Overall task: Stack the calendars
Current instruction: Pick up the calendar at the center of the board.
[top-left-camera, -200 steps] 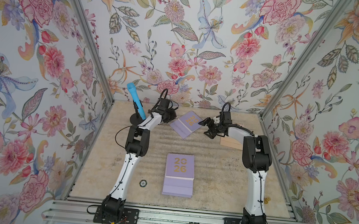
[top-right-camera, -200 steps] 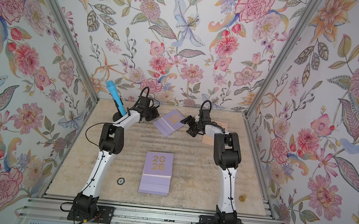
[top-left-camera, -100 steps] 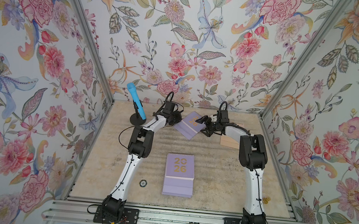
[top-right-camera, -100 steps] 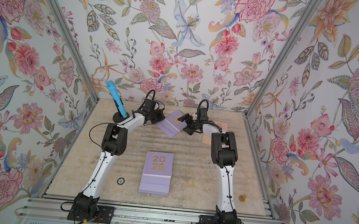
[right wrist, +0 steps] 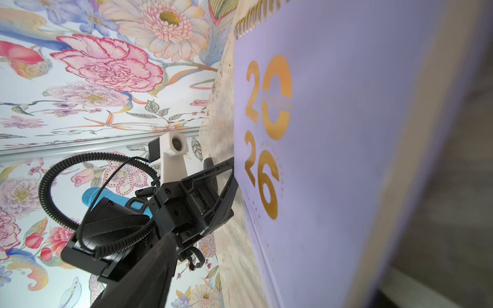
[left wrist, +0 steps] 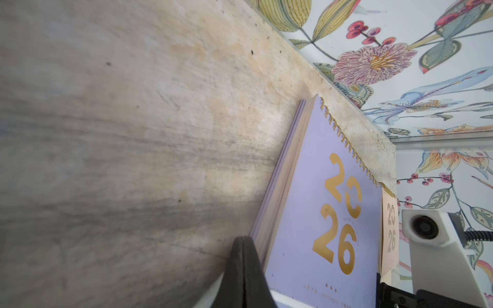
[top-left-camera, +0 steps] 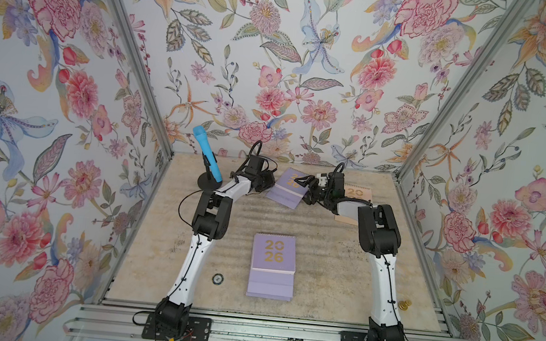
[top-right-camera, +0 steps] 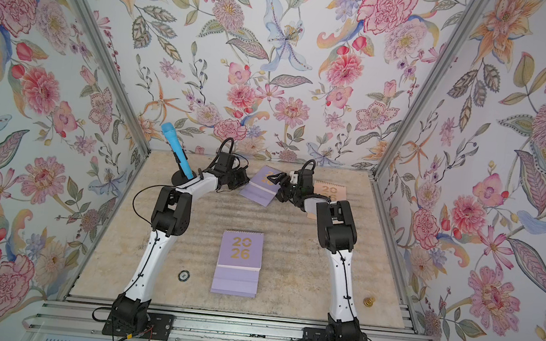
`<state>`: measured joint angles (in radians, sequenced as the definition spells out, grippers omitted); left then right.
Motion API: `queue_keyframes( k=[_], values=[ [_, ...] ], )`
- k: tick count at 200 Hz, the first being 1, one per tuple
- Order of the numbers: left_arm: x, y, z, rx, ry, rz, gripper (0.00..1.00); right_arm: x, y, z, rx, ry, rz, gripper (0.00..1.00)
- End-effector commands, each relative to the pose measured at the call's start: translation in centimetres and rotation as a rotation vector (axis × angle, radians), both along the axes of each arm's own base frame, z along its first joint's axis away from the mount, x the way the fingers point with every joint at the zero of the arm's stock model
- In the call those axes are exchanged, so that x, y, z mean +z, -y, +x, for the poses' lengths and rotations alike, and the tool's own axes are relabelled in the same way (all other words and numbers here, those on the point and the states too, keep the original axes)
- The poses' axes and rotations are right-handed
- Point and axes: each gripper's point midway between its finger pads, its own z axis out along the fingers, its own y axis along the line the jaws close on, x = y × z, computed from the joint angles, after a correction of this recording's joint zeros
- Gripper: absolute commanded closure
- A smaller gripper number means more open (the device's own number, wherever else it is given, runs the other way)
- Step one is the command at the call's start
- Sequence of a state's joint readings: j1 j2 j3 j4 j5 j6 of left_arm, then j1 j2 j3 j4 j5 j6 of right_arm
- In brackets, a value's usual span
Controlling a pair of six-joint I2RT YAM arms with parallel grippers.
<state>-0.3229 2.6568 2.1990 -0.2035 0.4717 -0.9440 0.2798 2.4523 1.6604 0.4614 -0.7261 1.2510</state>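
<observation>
A lavender calendar (top-left-camera: pixel 288 188) (top-right-camera: pixel 259 189) lies askew at the back middle of the table. My left gripper (top-left-camera: pixel 268 184) (left wrist: pixel 244 266) is shut, its joined fingertips pressed against the calendar's (left wrist: pixel 320 213) left edge and holding nothing. My right gripper (top-left-camera: pixel 306 186) is open around the opposite edge. One of its fingers (right wrist: pixel 149 272) stands off the cover (right wrist: pixel 333 133). A peach calendar (top-left-camera: pixel 358 191) (top-right-camera: pixel 331 190) lies at the back right, partly under the right arm. Lavender calendars (top-left-camera: pixel 272 267) (top-right-camera: pixel 238 263) are stacked at the front middle.
A blue microphone (top-left-camera: pixel 208 158) on a black stand is at the back left, close to the left arm. A small round disc (top-left-camera: pixel 217 278) lies front left and a small gold object (top-left-camera: pixel 404 304) front right. Floral walls close in three sides.
Both grippers have closed in on the back lavender calendar from either side. The left jaws have shut fully, and the right jaws have narrowed a little.
</observation>
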Motion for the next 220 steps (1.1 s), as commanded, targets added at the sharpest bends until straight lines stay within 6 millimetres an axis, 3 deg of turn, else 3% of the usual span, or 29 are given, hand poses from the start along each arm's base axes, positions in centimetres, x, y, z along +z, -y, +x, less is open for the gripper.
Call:
queue_keyframes(
  k=[1, 70, 154, 220],
  values=[
    [-0.9, 1.9, -3.2, -0.058, -0.103, -0.003, 1.00, 3.1, -1.3, 0.1, 0.028, 0.085, 0.074, 0.27],
    [0.1, 1.4, -3.4, -0.045, -0.094, -0.006, 1.00, 2.6, 1.5, 0.2, -0.084, 0.077, -0.039, 0.43],
    [1.0, 1.1, -4.4, -0.033, -0.088, -0.013, 1.00, 2.9, 3.2, -0.4, -0.144, 0.089, -0.078, 0.56],
    [3.5, 0.7, -4.9, -0.041, -0.055, -0.005, 1.00, 3.2, 4.2, -1.2, -0.164, 0.101, -0.120, 0.78]
  ],
)
